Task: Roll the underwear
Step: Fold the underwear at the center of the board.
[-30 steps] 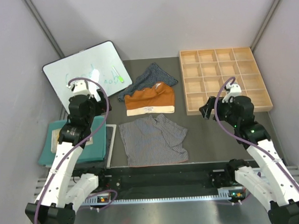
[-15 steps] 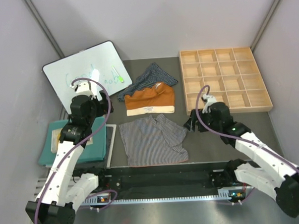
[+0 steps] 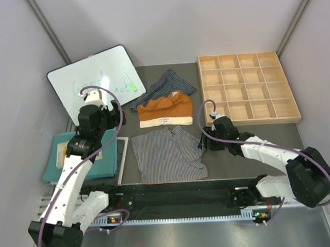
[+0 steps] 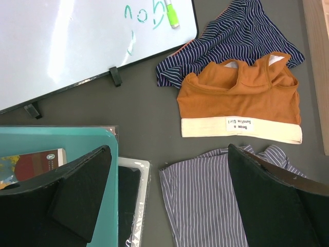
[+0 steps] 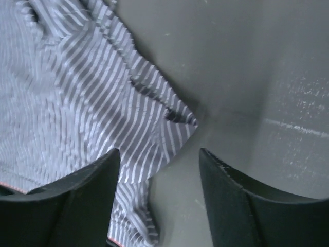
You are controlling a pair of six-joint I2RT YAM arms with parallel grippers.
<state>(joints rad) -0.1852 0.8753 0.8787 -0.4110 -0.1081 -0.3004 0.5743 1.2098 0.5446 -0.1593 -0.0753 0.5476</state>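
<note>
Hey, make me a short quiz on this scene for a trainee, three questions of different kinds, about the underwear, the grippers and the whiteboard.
1. True or false: the right gripper is shut on the grey pinstriped underwear.
2. Fill in the blank: the rust-orange underwear partly covers the ____ underwear.
3. Multiple choice: the green marker lies on
A. the whiteboard
B. the grey pinstriped underwear
C. the rust-orange underwear

Key
1. False. Its fingers stand apart over the cloth's right edge.
2. The navy striped underwear.
3. A
</note>
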